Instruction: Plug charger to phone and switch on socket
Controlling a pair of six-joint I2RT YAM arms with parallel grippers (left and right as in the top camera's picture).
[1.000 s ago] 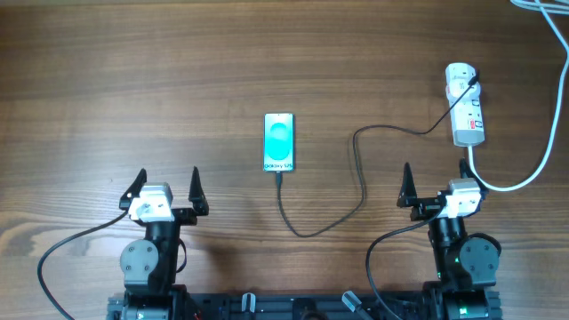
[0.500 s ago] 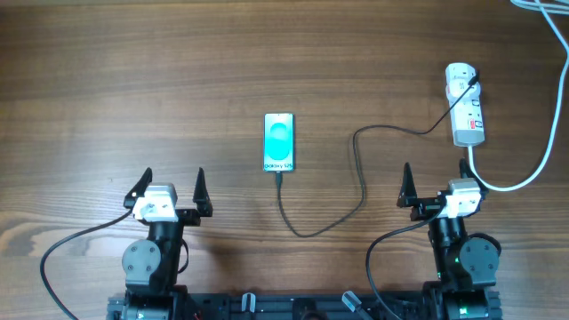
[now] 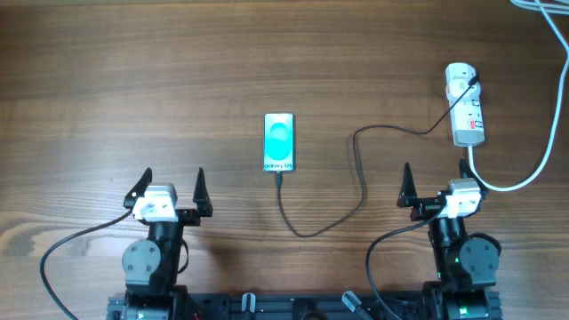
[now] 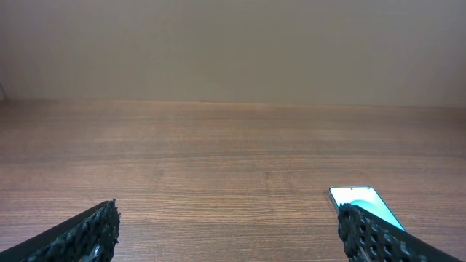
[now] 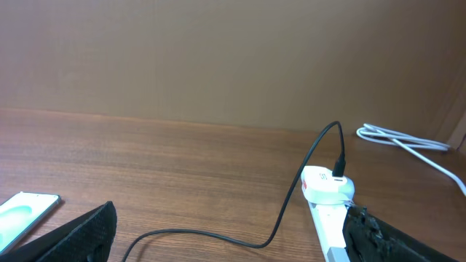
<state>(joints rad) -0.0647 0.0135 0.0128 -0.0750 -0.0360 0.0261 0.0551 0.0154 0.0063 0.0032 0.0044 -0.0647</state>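
Observation:
The phone [image 3: 279, 141] lies flat mid-table with a cyan-green lit screen and a white text band at its near end; it also shows in the left wrist view [image 4: 357, 199] and the right wrist view [image 5: 25, 210]. The thin black charger cable [image 3: 356, 169] runs from the phone's near end, loops right and reaches the black plug in the white socket strip [image 3: 466, 107], also in the right wrist view [image 5: 331, 200]. My left gripper [image 3: 169, 188] is open and empty, near-left of the phone. My right gripper [image 3: 436, 185] is open and empty, just near the socket.
The socket's thick white lead [image 3: 533, 173] curves round the right side of the table and off the far right corner. The robots' own black cables trail at the near edge by each arm base.
My left gripper shifted slightly right and nearer between the oldest frame and the later ones. Nothing else moved.

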